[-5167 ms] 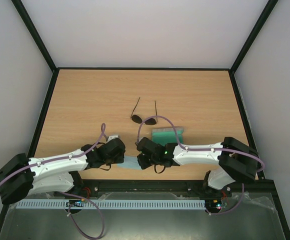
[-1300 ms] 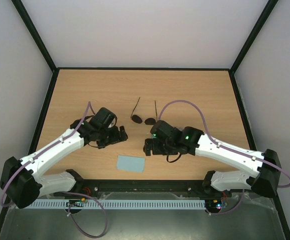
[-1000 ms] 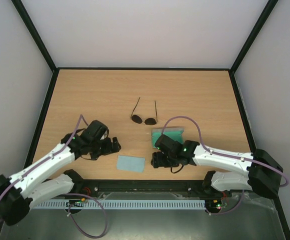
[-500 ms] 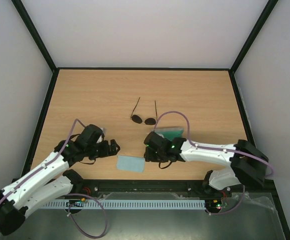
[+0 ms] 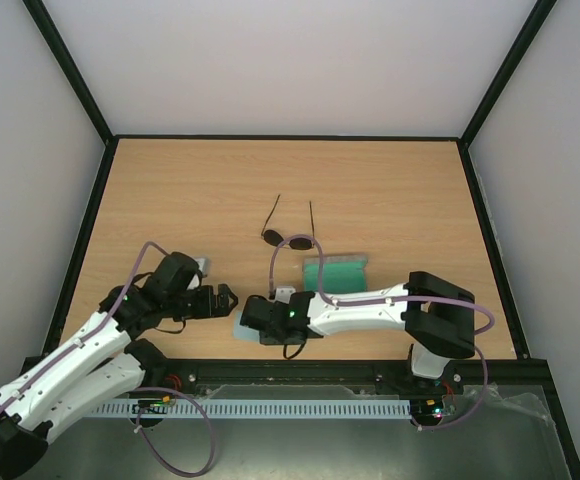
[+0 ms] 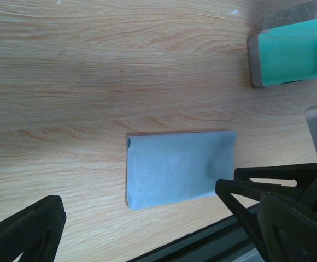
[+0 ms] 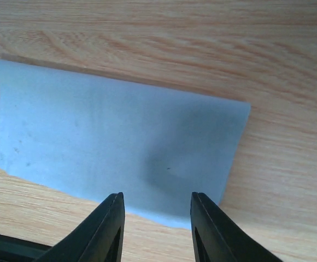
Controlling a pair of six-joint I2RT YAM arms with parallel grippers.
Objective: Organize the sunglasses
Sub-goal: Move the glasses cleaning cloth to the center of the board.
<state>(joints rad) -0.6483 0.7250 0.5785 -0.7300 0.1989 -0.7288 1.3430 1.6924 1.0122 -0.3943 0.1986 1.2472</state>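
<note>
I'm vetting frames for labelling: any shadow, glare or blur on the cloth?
Right wrist: the cloth is sharp and glare-free, with a soft dark shadow just ahead of the right fingers. Left wrist: the same shadow sits at the cloth's right end. Top: the light is even, but the cloth is mostly hidden under the right gripper.

- We note bright, even overhead light; table (image 5: pixel 390 180) uniformly lit.
- Soft dark shadow on cloth (image 7: pixel 93 125) just ahead of right gripper (image 7: pixel 156 199).
- Left wrist view: left gripper (image 6: pixel 136 195) edges slightly soft, far grain blurred.
</note>
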